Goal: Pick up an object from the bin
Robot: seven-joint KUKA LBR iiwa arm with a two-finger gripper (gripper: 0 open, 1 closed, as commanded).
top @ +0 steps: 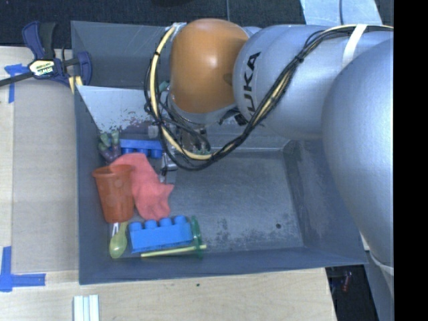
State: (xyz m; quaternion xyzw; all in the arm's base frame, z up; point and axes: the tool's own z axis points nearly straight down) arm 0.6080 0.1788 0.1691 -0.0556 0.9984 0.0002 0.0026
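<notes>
My gripper [167,164] hangs low over the left part of the bin, mostly hidden under the arm's orange dome. Its tip is at the right edge of a crumpled pink cloth [150,187]. Just behind the cloth a flat blue plastic piece [139,146] lies against the bin's back wall. An orange-red cup [115,194] lies to the left of the cloth, touching it. Nothing shows inside the gripper.
Along the front left lie a blue toy brick [159,233], a yellow-green stick [175,249] and a small olive pear-shaped thing [118,245]. A small dark item [107,142] sits in the back left corner. The arm covers the bin's back right.
</notes>
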